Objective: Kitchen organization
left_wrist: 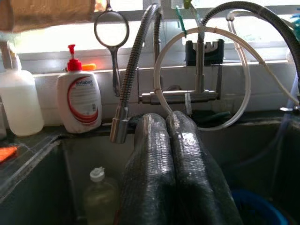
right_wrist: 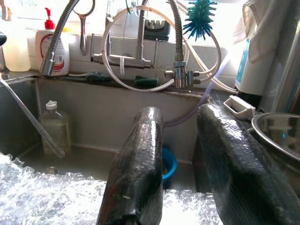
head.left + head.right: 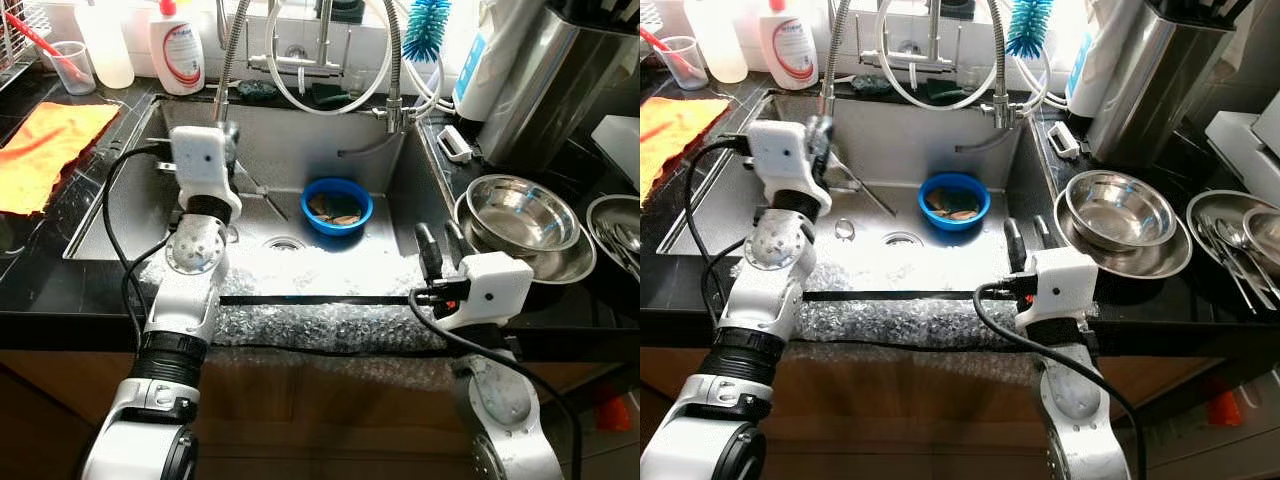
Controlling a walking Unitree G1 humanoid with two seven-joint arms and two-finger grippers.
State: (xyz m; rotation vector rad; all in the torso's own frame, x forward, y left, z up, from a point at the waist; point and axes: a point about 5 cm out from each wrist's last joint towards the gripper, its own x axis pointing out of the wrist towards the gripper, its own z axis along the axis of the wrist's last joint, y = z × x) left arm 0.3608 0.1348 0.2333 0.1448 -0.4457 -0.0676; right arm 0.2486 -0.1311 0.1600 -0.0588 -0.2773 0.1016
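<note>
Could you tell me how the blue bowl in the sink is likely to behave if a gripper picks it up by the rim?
The blue bowl looks like plastic, so probably light and fairly stiff. It holds what seem to be scraps or liquid, so tilting may spill them. Sitting in the sink, its rim may be wet and slippery. The right gripper, fingers apart, is nearer to it.
</note>
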